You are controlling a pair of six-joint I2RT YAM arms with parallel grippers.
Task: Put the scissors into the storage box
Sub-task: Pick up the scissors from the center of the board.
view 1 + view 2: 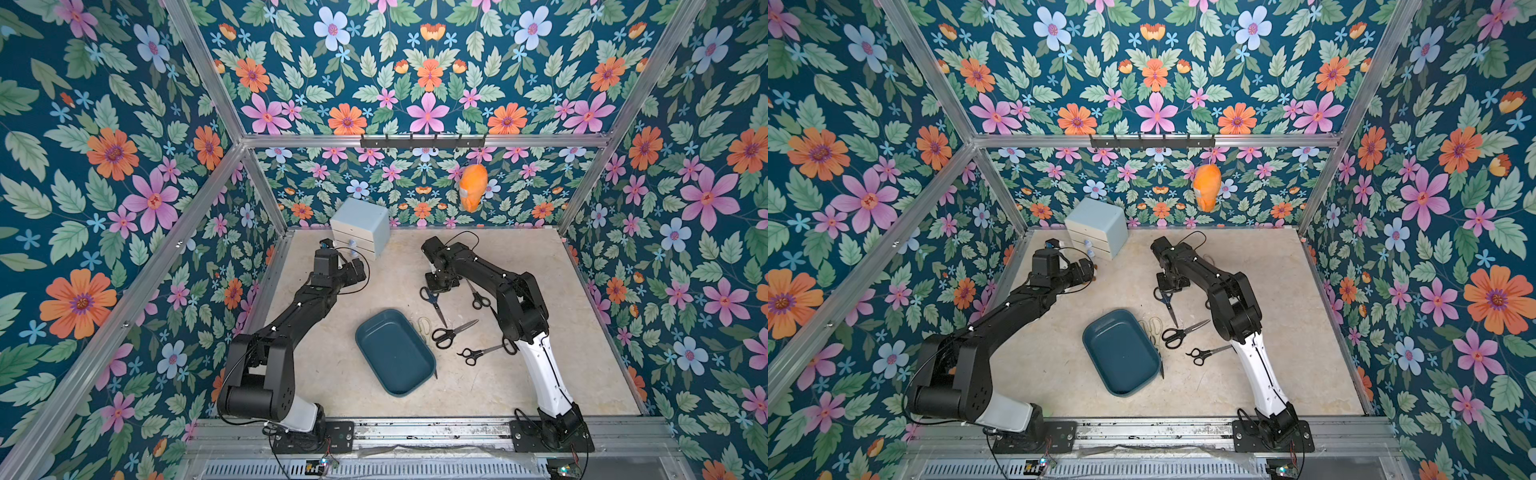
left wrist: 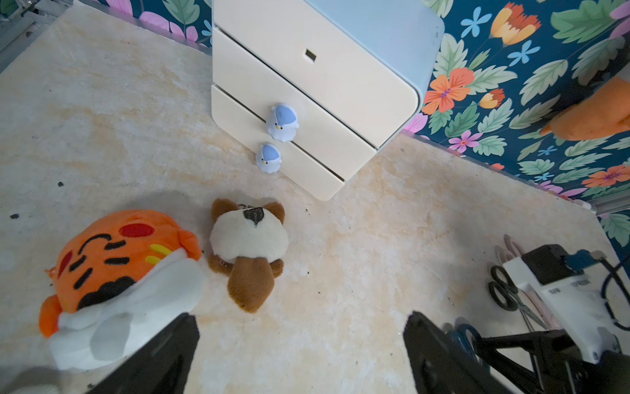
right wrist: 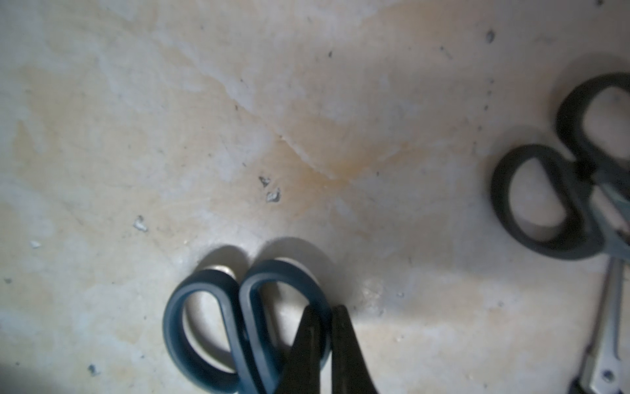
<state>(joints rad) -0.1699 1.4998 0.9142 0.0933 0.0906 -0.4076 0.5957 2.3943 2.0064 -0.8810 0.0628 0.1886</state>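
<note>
The storage box (image 1: pixel 395 353) (image 1: pixel 1121 353) is a dark teal tray, empty, mid-table. Beyond its far right corner lies a pair of scissors (image 1: pixel 433 303) (image 1: pixel 1168 302) with dark blue-black handles and its blades pointing at the front. My right gripper (image 1: pixel 437 286) (image 3: pixel 326 319) is shut on the rim of one handle loop (image 3: pixel 283 300), one finger inside the loop and one outside. More black-handled scissors lie nearby (image 1: pixel 480 298) (image 1: pixel 452 332) (image 1: pixel 478 353). A cream-handled pair (image 1: pixel 422 326) lies against the box. My left gripper (image 2: pixel 300 358) (image 1: pixel 357 269) hangs open and empty near the cabinet.
A light-blue drawer cabinet (image 1: pixel 361 226) (image 2: pixel 306 85) stands at the back left. An orange plush (image 2: pixel 119 262) and a brown plush (image 2: pixel 249 245) lie in front of it. Another orange plush (image 1: pixel 471 187) hangs from the hook rail. Floral walls enclose the table.
</note>
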